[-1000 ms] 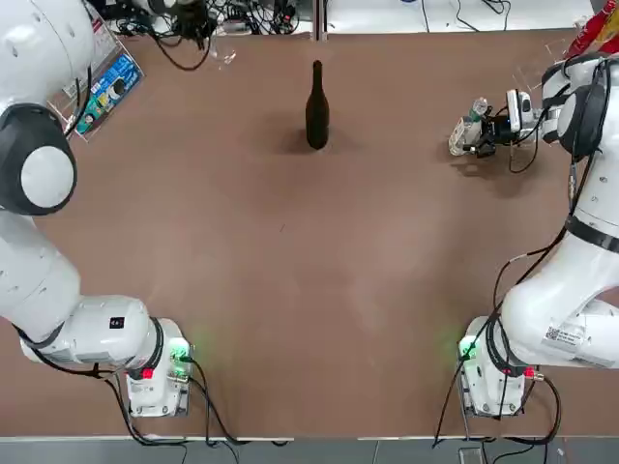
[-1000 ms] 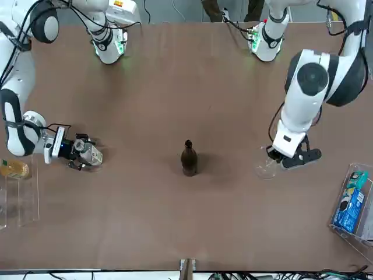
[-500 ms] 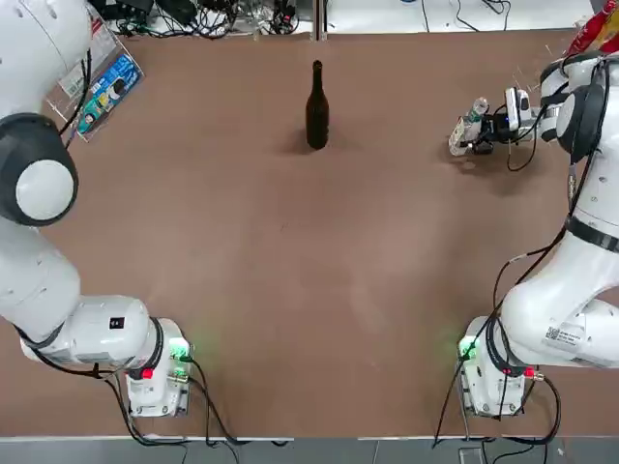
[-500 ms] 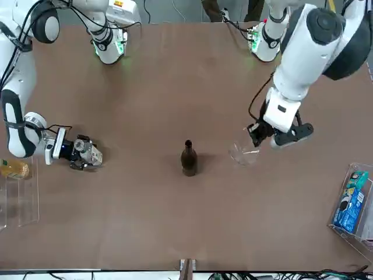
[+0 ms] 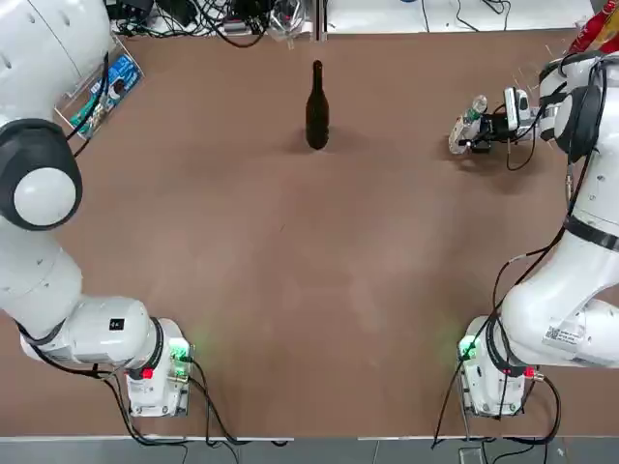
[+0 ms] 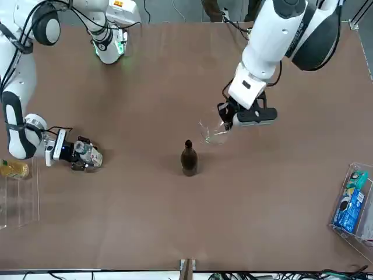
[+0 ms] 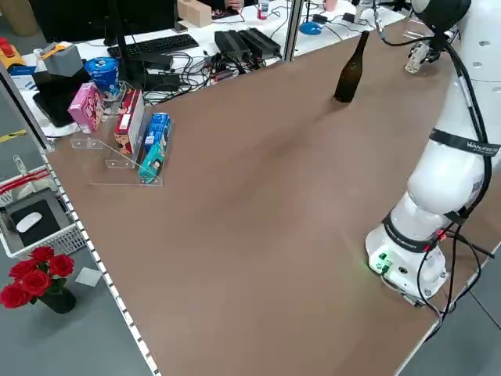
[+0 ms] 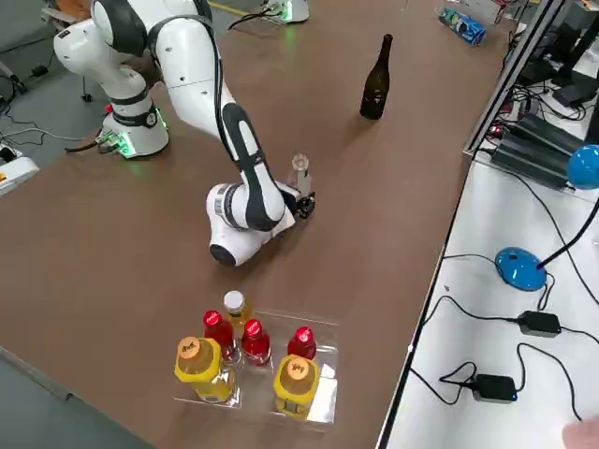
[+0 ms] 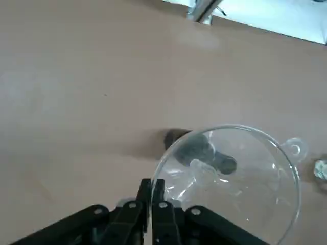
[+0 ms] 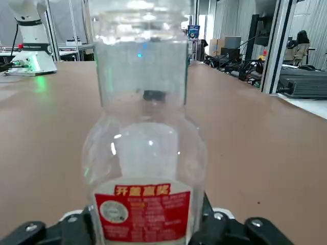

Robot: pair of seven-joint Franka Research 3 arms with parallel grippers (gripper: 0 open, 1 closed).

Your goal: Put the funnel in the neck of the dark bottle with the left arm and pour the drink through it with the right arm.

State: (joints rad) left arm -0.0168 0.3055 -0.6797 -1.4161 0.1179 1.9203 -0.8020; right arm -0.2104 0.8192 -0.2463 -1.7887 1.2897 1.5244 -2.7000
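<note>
The dark bottle point(image 6: 187, 158) stands upright near the table's far middle point(image 5: 316, 108). My left gripper point(image 6: 225, 123) hangs in the air just to the robot's left of it, shut on the rim of the transparent funnel point(image 6: 213, 133). In the left wrist view the funnel point(image 9: 232, 176) sits in front of the fingers point(image 9: 162, 190), and the dark bottle's top point(image 9: 174, 137) shows through it. My right gripper point(image 5: 481, 128) is at the far right, closing on the drink point(image 5: 466, 128), which is upright point(image 8: 299, 174). Its label point(image 10: 144, 206) looks red and white.
A clear rack of red and yellow bottles point(image 8: 253, 360) stands at the robot's right edge. A clear holder with a blue packet point(image 5: 104, 85) sits at the far left corner. Cables point(image 5: 203, 14) lie beyond the far edge.
My left arm has lifted the funnel higher and carried it toward the dark bottle. The right gripper with the drink has barely moved.
</note>
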